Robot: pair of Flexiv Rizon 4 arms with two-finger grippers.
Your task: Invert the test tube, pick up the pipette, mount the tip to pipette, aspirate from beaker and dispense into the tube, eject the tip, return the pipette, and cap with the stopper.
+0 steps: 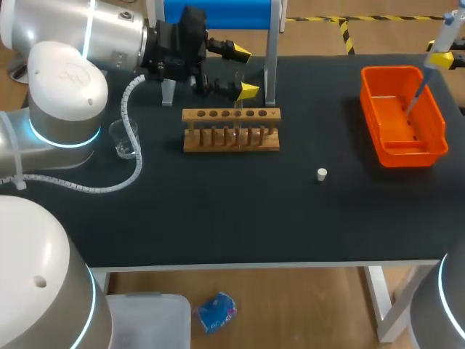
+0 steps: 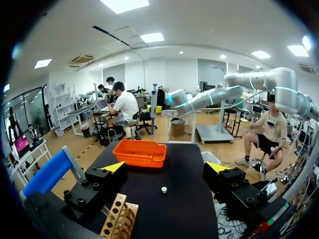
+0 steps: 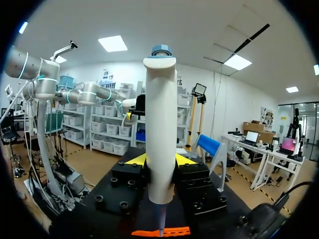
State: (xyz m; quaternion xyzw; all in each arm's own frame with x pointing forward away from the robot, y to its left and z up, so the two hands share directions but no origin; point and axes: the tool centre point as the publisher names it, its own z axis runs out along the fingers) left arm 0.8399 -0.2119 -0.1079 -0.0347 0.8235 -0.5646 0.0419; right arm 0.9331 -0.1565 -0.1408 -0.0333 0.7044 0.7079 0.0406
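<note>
stopper [image 1: 322, 174]: loose on the counter, ahead of the left jaws [image 2: 165, 168] and nearer them than the right.
beaker [image 1: 123, 138]: back behind the left jaws, off to one side.
rack [image 1: 231, 129]: straight under the left jaws; a faint upright tube [image 1: 237, 110] seems to stand in it.
left jaws: wide, holding nothing.
bin [image 1: 403, 116]: below the right jaws [image 1: 443, 59].
pipette [image 3: 159, 134]: clamped in the right jaws, long axis upright, lower end down in the bin; the next move likely runs along that axis.
views: the right wrist view shows the clamp, the head view shows the lower end in the bin, and the left wrist view shows a faint tube at the rack.
</note>
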